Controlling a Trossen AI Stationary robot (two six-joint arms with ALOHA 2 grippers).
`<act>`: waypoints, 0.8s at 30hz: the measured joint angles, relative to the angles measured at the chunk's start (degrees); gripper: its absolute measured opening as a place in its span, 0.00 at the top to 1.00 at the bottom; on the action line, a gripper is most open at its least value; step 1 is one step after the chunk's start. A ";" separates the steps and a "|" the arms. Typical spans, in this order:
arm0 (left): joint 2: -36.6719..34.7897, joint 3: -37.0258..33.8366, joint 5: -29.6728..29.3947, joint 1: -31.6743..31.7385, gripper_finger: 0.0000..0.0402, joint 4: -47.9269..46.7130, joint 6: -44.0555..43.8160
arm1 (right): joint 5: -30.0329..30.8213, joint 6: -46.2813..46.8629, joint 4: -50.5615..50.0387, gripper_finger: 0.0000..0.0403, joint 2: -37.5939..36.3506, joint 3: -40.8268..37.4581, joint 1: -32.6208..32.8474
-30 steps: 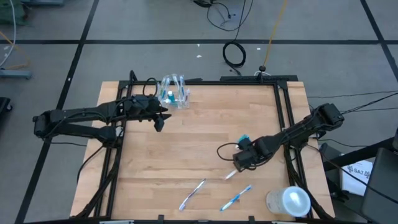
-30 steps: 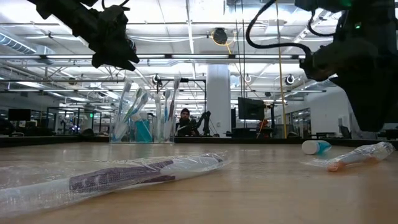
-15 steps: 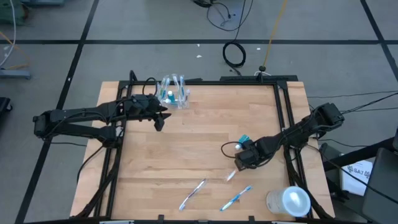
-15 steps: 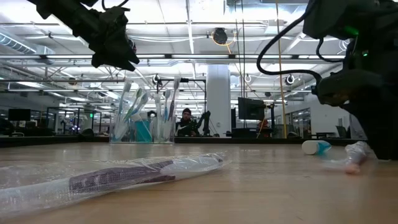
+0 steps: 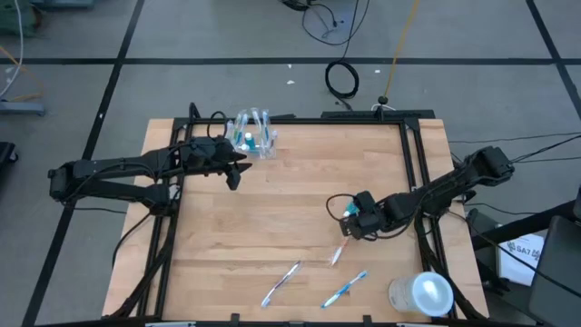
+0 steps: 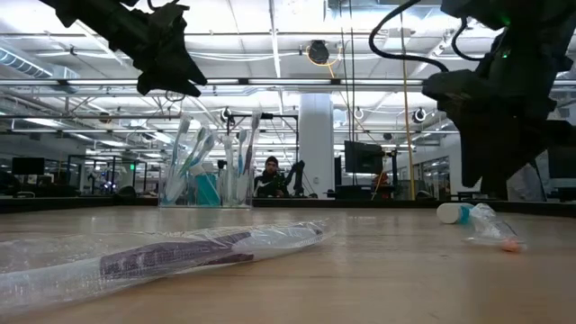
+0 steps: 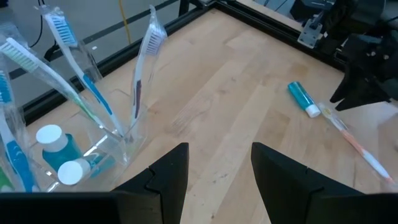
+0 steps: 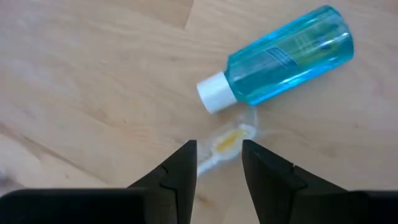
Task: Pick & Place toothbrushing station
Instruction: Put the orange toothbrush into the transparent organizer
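Wooden tabletop (image 5: 272, 218) framed by black rails fills the high view, with grey floor and cables around it. At its far left part stands the clear plastic cup (image 5: 255, 134), upright, holding a bundle of wrapped toothbrushes (image 7: 74, 87) that lean outward above its rim. Two small teal bottles with white caps sit inside it at the bottom. The left gripper (image 5: 234, 170) hovers just beside the cup, above the board, its fingers (image 7: 171, 177) spread apart with nothing between them.

Toward the near edge lie two loose wrapped toothbrushes: one (image 5: 281, 283) left of centre, another blue-and-white one (image 5: 345, 289) a little to its right, both flat on the wood.

Right of centre, the right gripper (image 5: 356, 216) hangs low over the table, fingers (image 8: 184, 168) parted and holding nothing. Directly under its tips is the orange-tipped end of a wrapped toothbrush (image 8: 225, 142), lying flat. A third teal bottle (image 8: 286, 57) lies on its side touching or just beside that end; I cannot tell which.

At the near right corner stands a large whitish translucent cylinder (image 5: 423, 294), its contents not visible.
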 joint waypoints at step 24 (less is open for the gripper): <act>0.00 0.00 0.00 0.00 0.55 1.75 1.53 | -3.95 -4.04 19.71 0.72 -7.51 -9.29 0.32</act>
